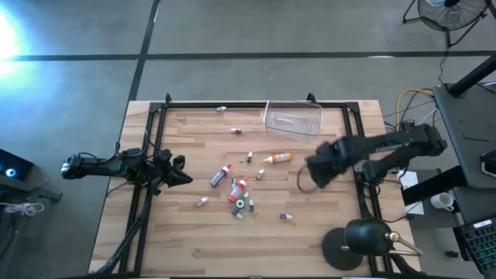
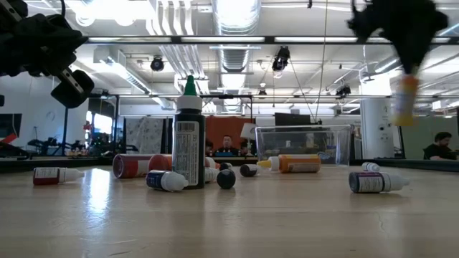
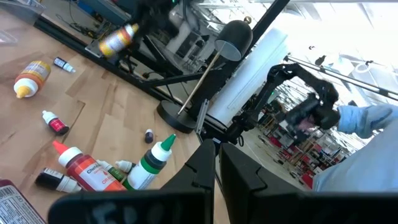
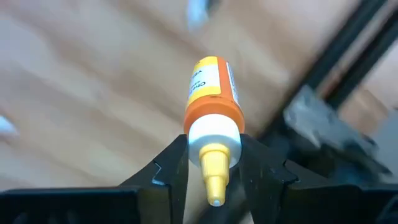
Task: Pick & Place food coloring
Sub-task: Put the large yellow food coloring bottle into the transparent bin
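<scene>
Several tiny food coloring bottles (image 1: 236,190) lie scattered on their sides mid-table: red, whitish, dark. One dark bottle with a green cap (image 2: 188,132) stands upright. A second orange bottle (image 1: 277,158) lies near the clear box. My right gripper (image 1: 314,172) hovers above the table's right half, shut on an orange bottle with a yellow cap (image 4: 211,93). My left gripper (image 1: 177,169) waits shut over the table's left edge, touching nothing. My right gripper (image 4: 214,152) pinches the orange bottle by its white neck (image 4: 214,138), just below the yellow cap, one finger on each side. The fingers come from above, pointing down. The bottle (image 2: 405,100) hangs cap-up below them, lifted well clear of the table.
A clear rectangular plastic box (image 1: 293,120) sits at the table's far side, right of centre. A black lamp base (image 1: 356,242) stands at the near right corner. Black frame rails (image 1: 155,155) run along the table's left and right edges. Bare wood lies toward the near edge.
</scene>
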{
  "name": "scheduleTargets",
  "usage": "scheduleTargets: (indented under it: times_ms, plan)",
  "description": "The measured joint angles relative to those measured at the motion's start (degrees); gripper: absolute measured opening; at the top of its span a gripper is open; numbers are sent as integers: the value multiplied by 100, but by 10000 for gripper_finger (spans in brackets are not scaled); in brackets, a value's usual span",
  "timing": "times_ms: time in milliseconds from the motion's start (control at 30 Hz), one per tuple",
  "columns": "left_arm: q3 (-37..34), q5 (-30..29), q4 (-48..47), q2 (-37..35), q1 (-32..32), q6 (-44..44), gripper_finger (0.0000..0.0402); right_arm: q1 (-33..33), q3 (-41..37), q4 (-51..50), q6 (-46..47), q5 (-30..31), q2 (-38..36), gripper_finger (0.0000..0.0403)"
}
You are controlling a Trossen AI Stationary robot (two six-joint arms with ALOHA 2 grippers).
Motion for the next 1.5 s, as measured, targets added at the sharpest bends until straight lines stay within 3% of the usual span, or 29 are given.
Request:
scheduleTargets:
  times_ms: [133,267,500,733,1000,1500]
  plan:
    - [0,1,0,0,0,0,0,-789,649,-41,-63,912,168,111]
    - [0,0,0,4,0,0,0,-1507,1080,-20,-727,1523,533,111]
    - [0,1,0,4,0,0,0,-2671,1566,203,-2169,1724,1544,112]
    - [0,1,0,4,0,0,0,-3645,1521,738,-3650,857,2035,112]
    - [0,2,0,4,-1,0,0,-4490,1295,907,-4343,26,2162,112]
    - [0,2,-2,4,-4,0,0,-4390,1051,947,-4578,-525,2444,125]
